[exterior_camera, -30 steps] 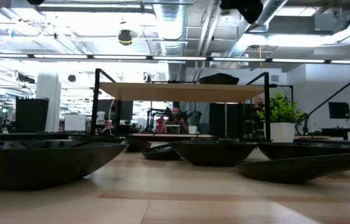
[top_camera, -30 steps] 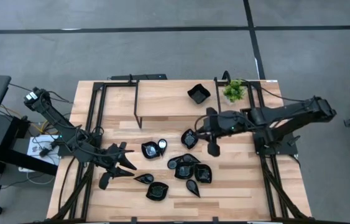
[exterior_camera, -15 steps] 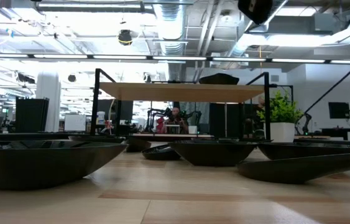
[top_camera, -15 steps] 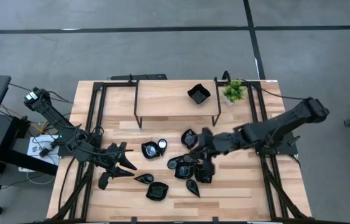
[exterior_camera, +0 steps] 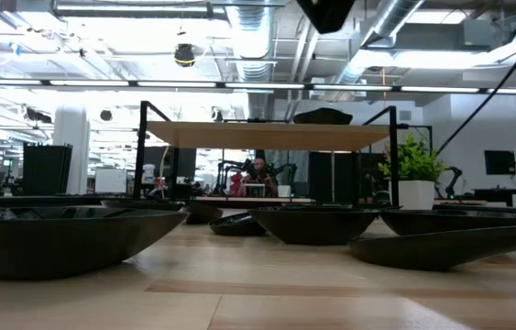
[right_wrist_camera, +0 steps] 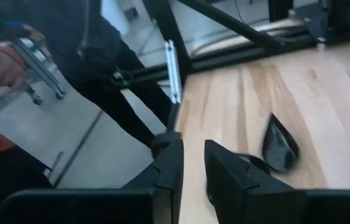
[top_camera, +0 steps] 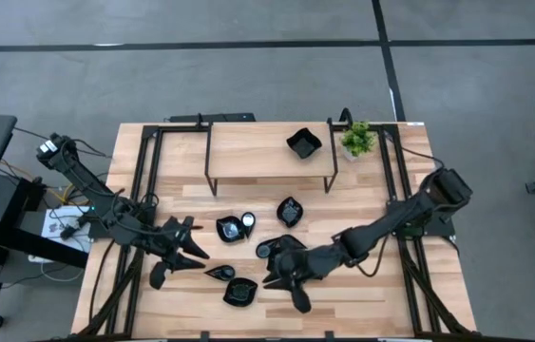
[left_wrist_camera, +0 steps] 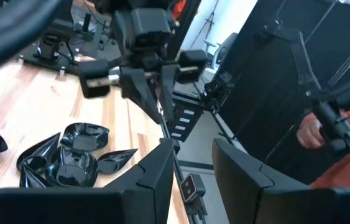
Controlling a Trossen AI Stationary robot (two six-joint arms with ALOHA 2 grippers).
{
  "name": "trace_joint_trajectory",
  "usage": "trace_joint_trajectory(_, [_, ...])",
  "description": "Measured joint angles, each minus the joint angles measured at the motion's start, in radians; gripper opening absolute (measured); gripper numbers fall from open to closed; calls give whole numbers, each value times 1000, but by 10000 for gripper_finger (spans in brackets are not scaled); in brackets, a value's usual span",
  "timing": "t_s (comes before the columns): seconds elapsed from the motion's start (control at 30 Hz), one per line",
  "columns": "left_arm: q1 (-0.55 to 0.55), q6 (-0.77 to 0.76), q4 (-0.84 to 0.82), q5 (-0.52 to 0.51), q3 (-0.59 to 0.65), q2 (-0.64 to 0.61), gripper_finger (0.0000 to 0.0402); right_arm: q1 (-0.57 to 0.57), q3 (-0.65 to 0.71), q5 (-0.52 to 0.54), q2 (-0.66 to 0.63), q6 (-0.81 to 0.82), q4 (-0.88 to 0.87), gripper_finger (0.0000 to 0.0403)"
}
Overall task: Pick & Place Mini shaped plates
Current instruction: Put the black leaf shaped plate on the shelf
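Pick step in hand: right tool, fingers slightly apart and empty, hangs over the plate cluster; next, lower onto one rim.

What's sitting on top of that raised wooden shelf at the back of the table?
One black mini plate sits on the raised shelf, toward its right end; the rest of its top looks bare. The potted plant stands beside the shelf, on the table. The tabletop beneath the shelf is hidden from above.

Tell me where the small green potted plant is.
In the high view, the small green potted plant stands at the table's far right, beside the raised wooden shelf that carries one glossy black square dish.
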State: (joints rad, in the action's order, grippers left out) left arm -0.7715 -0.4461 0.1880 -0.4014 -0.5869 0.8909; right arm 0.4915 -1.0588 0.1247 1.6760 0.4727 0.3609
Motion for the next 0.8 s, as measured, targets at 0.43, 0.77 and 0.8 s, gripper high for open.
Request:
trace_joint_trajectory(0.43, [0,-7,15,-2,0,0,113,-16,-26,-114,64,-49,116,61])
trace_joint_trajectory(0.77, [-2,-16,15,8,0,0,113,-21,-57,-47,64,-102,39,61])
trace_joint_trajectory(0.8, [-2,-25,15,9,0,0,113,-19,-59,-14,64,-110,30,61])
